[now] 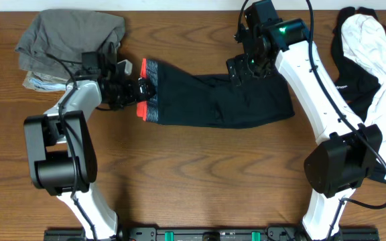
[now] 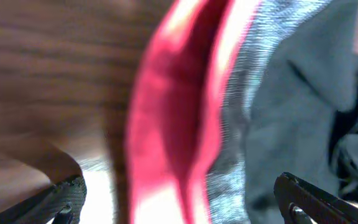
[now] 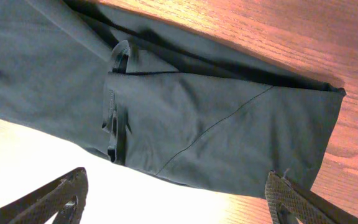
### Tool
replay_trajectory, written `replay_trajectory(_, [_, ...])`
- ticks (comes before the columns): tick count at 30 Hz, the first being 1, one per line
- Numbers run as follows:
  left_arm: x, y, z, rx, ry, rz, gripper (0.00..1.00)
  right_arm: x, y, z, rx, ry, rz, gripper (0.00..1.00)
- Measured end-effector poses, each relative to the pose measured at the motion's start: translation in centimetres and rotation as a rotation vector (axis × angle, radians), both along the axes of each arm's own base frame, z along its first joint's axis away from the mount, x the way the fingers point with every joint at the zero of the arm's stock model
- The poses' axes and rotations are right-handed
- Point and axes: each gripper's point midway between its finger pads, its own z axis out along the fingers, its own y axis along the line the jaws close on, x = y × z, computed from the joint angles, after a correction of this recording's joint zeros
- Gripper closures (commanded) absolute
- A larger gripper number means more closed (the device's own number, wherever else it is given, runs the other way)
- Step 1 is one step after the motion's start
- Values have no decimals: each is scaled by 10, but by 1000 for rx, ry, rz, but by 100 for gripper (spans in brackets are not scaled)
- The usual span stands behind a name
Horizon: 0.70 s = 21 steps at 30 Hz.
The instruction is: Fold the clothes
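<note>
Black leggings [image 1: 213, 100] lie flat across the table [image 1: 193, 181]; my left gripper [image 1: 141, 89] stands spread at the red-edged waistband [image 1: 151, 90], my right gripper [image 1: 243, 69] spread over the leg end, holding nothing – each placed, I judge, to pinch an end for folding.

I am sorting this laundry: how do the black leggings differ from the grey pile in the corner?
The leggings are black with a red-edged waistband; the pile is grey and pale blue. The leggings lie stretched flat mid-table; the pile is bunched. The left gripper and right gripper are at the leggings, open; none is at the pile. Both are soft cloth on the table.
</note>
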Motion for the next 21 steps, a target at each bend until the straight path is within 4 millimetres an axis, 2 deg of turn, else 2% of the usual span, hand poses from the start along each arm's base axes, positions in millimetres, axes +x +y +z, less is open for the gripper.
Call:
replay_trajectory(6, [-3,-22,4,-124,-8,-66,0,0,0,0,-1,0,0,11])
replay_trajectory(13, [-10,-47,2,-162,10,-127,19,0,-1,0,-3,0,-1,12])
replay_trajectory(15, [-14,-58,1,-167,17,-153,30,0,-1,0,-3,1,-1,13])
replay_trajectory(18, [-20,-73,-4,-162,33,-188,55,0,-1,0,-4,1,-1,13])
replay_trajectory(21, [-22,-79,-11,-145,49,-191,75,-1,-1,0,-5,4,-1,13])
